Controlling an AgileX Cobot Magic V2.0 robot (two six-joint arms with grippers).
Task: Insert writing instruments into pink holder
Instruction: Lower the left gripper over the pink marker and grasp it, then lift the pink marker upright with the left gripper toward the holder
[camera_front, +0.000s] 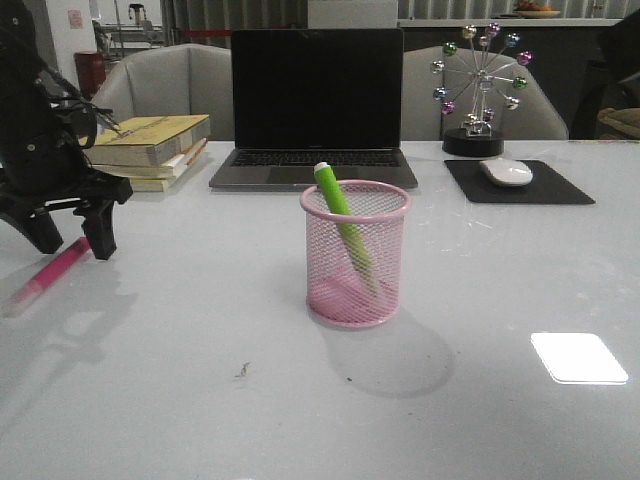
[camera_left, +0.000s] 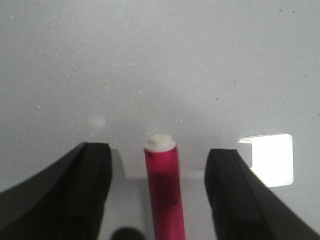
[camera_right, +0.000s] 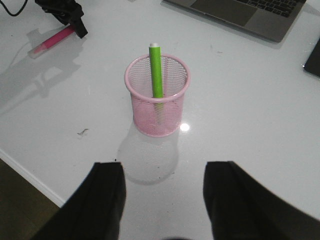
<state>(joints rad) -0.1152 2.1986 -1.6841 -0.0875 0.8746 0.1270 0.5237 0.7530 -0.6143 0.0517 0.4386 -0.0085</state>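
Green highlighter (camera_front: 345, 222) already leaning inside pink holder (camera_front: 356, 255) mid-counter (camera_front: 200, 400); half done, by my reckoning; magenta highlighter (camera_left: 165, 192) flat on counter, between spread fingers of left end effector (camera_left: 159, 192), ungripped; right end effector (camera_right: 162, 200) apart, empty.

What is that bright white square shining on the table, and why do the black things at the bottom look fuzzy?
Front view: the square is glare from a light on the glossy table. Left wrist view: same kind of glare; the open jaws beside the pink marker sit too close to the camera, so they blur.
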